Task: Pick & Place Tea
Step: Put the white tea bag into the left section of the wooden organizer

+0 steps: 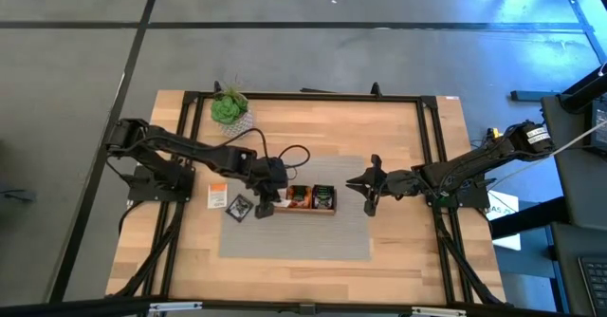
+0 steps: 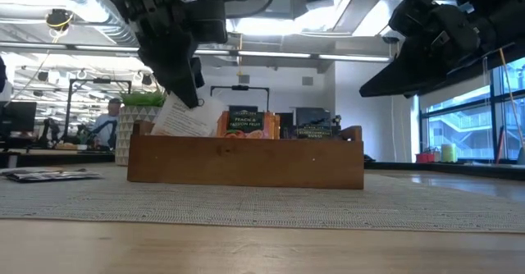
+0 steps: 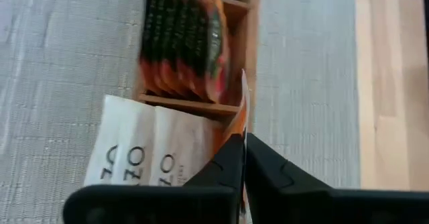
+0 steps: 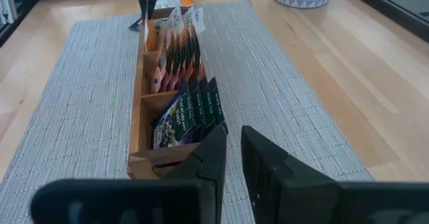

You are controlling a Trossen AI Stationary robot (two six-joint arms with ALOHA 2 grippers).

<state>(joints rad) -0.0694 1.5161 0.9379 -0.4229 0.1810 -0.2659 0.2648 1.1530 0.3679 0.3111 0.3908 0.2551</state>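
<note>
A long brown wooden tray [image 1: 305, 209] lies on a grey mat, holding upright tea sachets: white ones [image 3: 144, 153] at its left end, orange ones [image 3: 181, 43] in the middle and dark ones [image 4: 191, 113] at its right end. My left gripper [image 1: 268, 201] is over the tray's left end, shut on a white-and-orange sachet [image 2: 190, 116]. Two loose sachets, one white-and-orange [image 1: 217, 196] and one dark [image 1: 238, 207], lie on the table left of the tray. My right gripper [image 1: 370, 189] waits right of the tray, slightly open and holding nothing. My left gripper pinches the white-and-orange sachet by its upper part [image 3: 244, 117] between its two fingers. The fingers slant down from above on the table's left side. The sachet hangs tilted below them. Its lower part sits in the tray's left end compartment, hidden behind the tray wall [image 2: 164, 155].
A small green plant in a white patterned pot [image 1: 229, 108] stands at the table's far left. The grey mat [image 1: 313, 241] has free room in front of and behind the tray. A black frame [image 1: 432, 137] runs around the tabletop.
</note>
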